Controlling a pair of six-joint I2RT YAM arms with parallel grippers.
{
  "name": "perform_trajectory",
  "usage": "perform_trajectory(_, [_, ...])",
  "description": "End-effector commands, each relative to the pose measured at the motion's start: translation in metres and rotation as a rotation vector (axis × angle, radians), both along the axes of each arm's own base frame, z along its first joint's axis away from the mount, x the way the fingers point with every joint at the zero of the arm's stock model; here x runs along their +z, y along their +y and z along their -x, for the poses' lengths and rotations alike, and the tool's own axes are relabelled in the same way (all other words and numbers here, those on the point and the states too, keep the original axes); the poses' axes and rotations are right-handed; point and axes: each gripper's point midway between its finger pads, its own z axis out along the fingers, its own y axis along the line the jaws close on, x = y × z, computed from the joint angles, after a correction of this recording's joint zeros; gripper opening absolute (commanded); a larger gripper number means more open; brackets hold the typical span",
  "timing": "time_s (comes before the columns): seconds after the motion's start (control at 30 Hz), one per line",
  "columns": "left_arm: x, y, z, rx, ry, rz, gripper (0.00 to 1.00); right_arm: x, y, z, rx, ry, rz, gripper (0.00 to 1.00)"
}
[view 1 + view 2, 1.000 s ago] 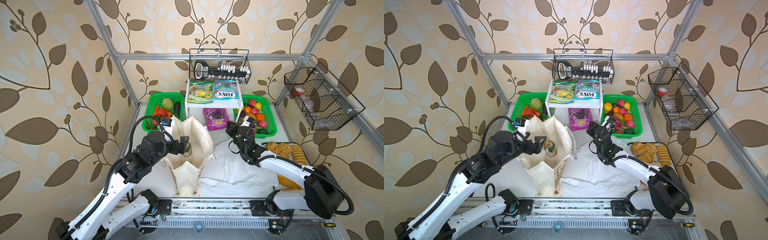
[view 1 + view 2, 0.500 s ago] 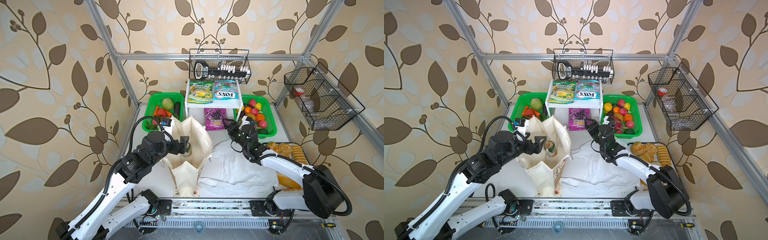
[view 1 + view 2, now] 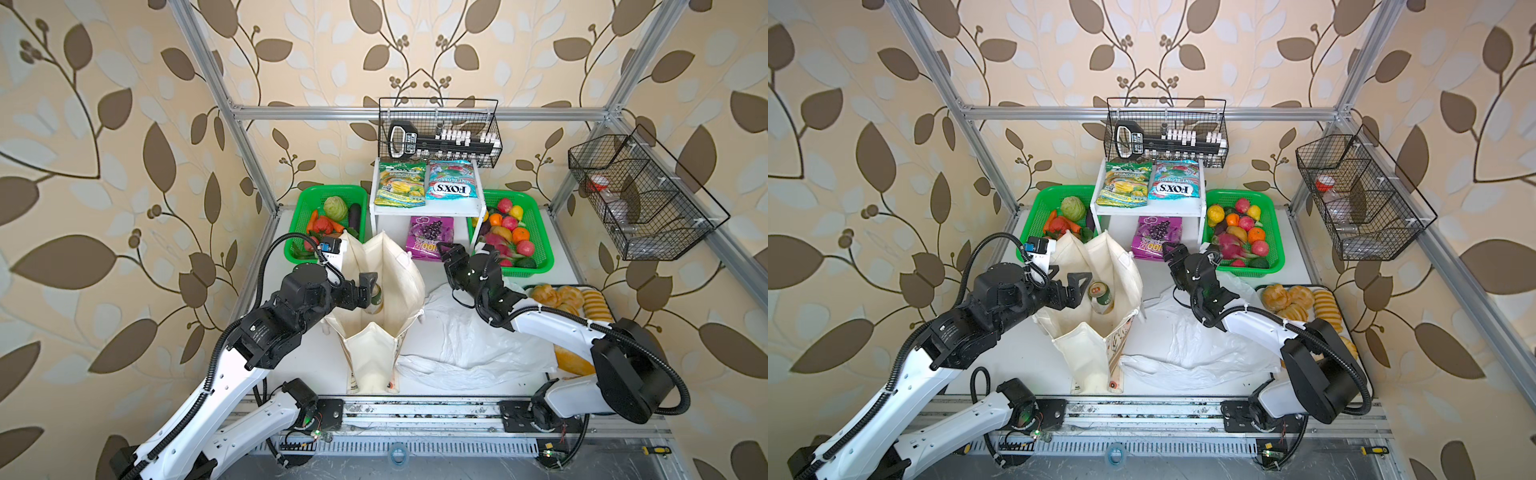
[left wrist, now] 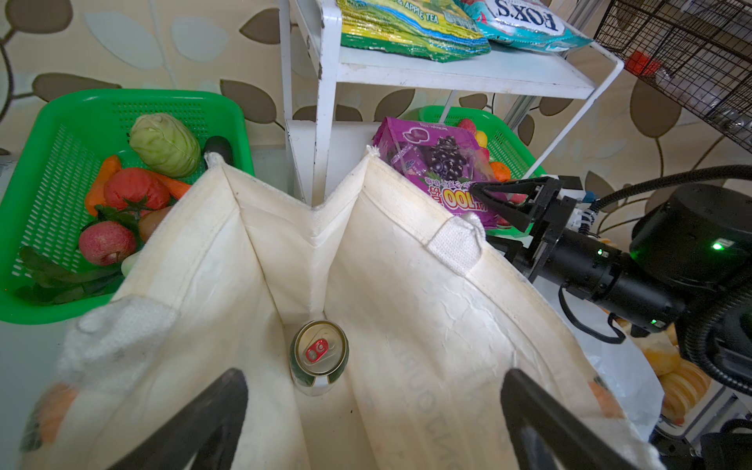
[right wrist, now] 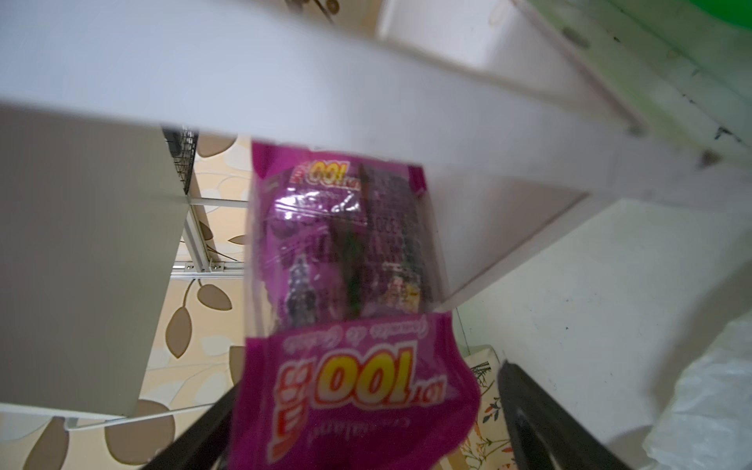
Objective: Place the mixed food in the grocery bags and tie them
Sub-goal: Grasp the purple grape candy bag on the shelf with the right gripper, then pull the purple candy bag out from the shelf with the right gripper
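Right gripper (image 5: 366, 390) gapes empty astride the purple snack packet (image 5: 346, 252): light, crinkly, probably slippery film, best pinched at its near seam.

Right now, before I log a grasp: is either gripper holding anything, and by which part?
Nothing is held. The right gripper is open around one edge of the purple packet; the left gripper is open over the tote.

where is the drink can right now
In both top views the can stands upright inside the cream tote, left of centre, beside the left gripper.
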Motion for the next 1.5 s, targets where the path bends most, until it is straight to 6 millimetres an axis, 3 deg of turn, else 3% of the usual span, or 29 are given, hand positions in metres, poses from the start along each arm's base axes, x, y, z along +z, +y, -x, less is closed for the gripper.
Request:
perform_trajectory(0.0, [0.003, 0.005, -0.002, 0.030, -0.021, 0.002, 0.99, 0.000, 0.007, -0.004, 0.009, -0.009, -0.043, 0.90])
perform_trajectory(0.17, [0.004, 0.008, -0.001, 0.037, -0.026, 0.002, 0.99, 0.005, 0.008, -0.005, 0.027, -0.043, -0.050, 0.75])
perform_trajectory(0.43, [0.004, 0.007, -0.002, 0.036, -0.024, 0.005, 0.99, 0.006, -0.008, 0.017, 0.000, -0.048, 0.043, 0.36])
perform_trajectory(0.57, [0.003, 0.005, -0.003, 0.036, -0.021, 0.011, 0.99, 0.008, -0.009, 0.025, 0.030, -0.060, 0.069, 0.26])
perform_trajectory(0.7, [0.004, 0.007, -0.003, 0.050, -0.020, 0.014, 0.99, 0.020, -0.009, 0.032, 0.073, -0.106, 0.145, 0.09])
perform_trajectory(0.93, [0.011, 0.019, 0.000, 0.096, -0.031, 0.019, 0.99, 0.061, -0.026, 0.046, 0.118, -0.228, 0.420, 0.00])
perform_trajectory(1.13, [0.020, 0.030, 0.003, 0.137, -0.053, 0.017, 0.99, 0.089, -0.043, 0.057, 0.158, -0.283, 0.588, 0.00])
perform_trajectory(1.37, [0.020, 0.051, 0.003, 0.242, -0.043, -0.026, 0.99, 0.109, -0.045, 0.064, 0.237, -0.313, 0.657, 0.00])
perform_trajectory(1.47, [0.029, 0.069, 0.011, 0.306, -0.063, -0.027, 0.99, 0.130, -0.043, 0.083, 0.311, -0.373, 0.675, 0.00])
